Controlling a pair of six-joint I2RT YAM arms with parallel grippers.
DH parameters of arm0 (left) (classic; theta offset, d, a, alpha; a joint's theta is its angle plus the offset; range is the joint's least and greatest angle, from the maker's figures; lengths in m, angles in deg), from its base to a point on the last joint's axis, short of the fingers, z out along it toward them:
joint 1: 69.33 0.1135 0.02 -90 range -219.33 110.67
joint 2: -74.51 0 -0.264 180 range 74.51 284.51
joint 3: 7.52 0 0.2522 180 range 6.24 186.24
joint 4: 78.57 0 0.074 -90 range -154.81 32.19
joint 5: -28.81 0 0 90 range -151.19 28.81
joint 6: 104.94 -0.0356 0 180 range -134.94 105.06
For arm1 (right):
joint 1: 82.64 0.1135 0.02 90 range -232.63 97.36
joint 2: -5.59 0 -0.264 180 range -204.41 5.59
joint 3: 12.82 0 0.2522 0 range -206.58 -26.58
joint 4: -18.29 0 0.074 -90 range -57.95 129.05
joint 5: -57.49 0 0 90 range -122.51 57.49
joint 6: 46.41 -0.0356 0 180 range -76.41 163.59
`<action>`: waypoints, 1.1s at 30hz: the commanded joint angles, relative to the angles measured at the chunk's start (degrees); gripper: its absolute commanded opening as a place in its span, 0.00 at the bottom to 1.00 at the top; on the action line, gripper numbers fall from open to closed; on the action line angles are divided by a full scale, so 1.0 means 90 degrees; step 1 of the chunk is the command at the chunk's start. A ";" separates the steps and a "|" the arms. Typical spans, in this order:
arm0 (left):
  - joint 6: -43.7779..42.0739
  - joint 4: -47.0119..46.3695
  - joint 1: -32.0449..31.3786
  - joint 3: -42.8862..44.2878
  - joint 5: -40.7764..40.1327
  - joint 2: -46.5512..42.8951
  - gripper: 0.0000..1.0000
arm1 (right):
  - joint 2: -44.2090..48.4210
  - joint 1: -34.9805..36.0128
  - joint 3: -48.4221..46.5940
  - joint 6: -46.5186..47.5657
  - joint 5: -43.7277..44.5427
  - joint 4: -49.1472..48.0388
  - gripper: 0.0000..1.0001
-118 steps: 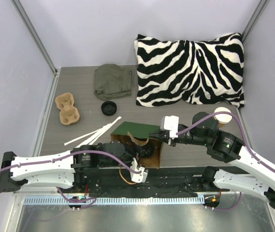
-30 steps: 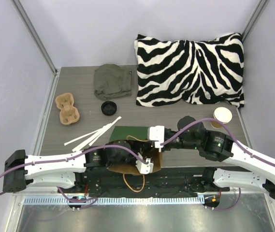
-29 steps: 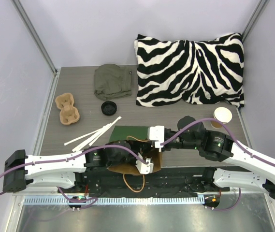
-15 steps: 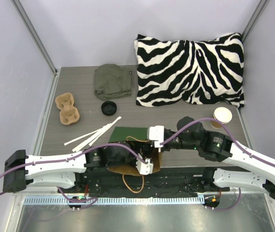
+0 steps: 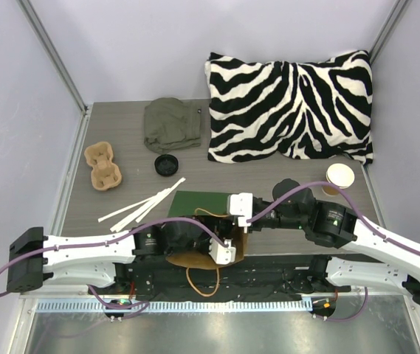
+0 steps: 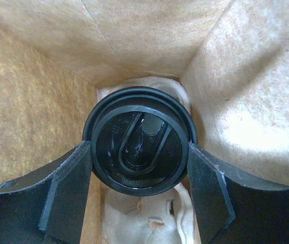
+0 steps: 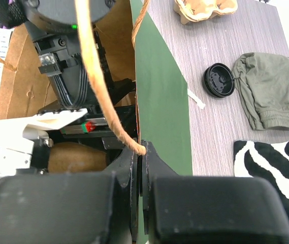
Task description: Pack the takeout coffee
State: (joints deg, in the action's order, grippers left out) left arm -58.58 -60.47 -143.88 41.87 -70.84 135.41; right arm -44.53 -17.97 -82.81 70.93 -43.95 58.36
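Note:
The takeout coffee point(image 6: 139, 141) shows in the left wrist view as a round black lid, deep inside the bag between brown paper walls. My left gripper point(image 6: 139, 148) is shut on it, one finger against each side of the lid. The green bag point(image 5: 204, 202) stands at the table's near middle, and its green outside also shows in the right wrist view point(image 7: 162, 101). My right gripper point(image 7: 140, 152) is shut on the bag's top edge, beside its twisted paper handle point(image 7: 94, 76). In the top view my left wrist point(image 5: 223, 253) reaches into the bag's mouth and its fingers are hidden.
White crumpled paper point(image 6: 144, 223) lies on the bag's bottom. A zebra pillow point(image 5: 291, 107) is at the back right, with a lidless tan cup point(image 5: 340, 175) in front of it. An olive cloth point(image 5: 171, 124), a loose black lid point(image 5: 165, 164), a pulp tray point(image 5: 102, 164) and white strips point(image 5: 139, 203) lie on the left.
Since 3.9 s ago my left gripper has gone down into the bag and my right gripper has drawn the bag's edge leftward. Over the last second my left gripper has still moved a little, my right gripper barely.

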 commanded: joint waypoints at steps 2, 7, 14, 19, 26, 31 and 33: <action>0.0112 -0.0228 0.0050 0.0024 -0.0422 0.0234 0.00 | 0.0160 0.0081 -0.0042 -0.0116 -0.0496 -0.0471 0.01; 0.0083 -0.0092 0.0050 0.0239 -0.0568 0.0400 0.00 | 0.0121 0.0081 -0.0061 -0.0312 -0.0467 -0.0491 0.01; 0.0141 0.0075 0.0050 0.0484 -0.0637 0.0548 0.00 | 0.0072 0.0071 -0.0149 -0.0566 -0.0399 -0.0501 0.01; 0.0229 0.0016 0.0050 0.0503 -0.0393 0.0090 0.00 | 0.0052 0.0052 -0.0130 -0.0556 -0.0369 -0.0481 0.01; 0.0025 0.0016 0.0050 0.0464 -0.0090 -0.0526 0.00 | 0.0062 0.0032 -0.0042 -0.0498 -0.0233 -0.0491 0.01; 0.0005 -0.0062 0.0050 0.0396 -0.0255 -0.0654 0.00 | 0.0072 0.0032 -0.0032 -0.0371 -0.0213 -0.0481 0.01; 0.0014 -0.0188 0.0050 0.0376 -0.0324 -0.0654 0.00 | 0.0081 0.0022 -0.0032 -0.0342 -0.0223 -0.0481 0.01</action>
State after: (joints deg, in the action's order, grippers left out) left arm -57.70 -56.45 -143.83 43.62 -72.57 130.80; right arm -44.51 -18.23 -82.20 67.76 -43.47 55.60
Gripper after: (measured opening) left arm 0.727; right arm 0.042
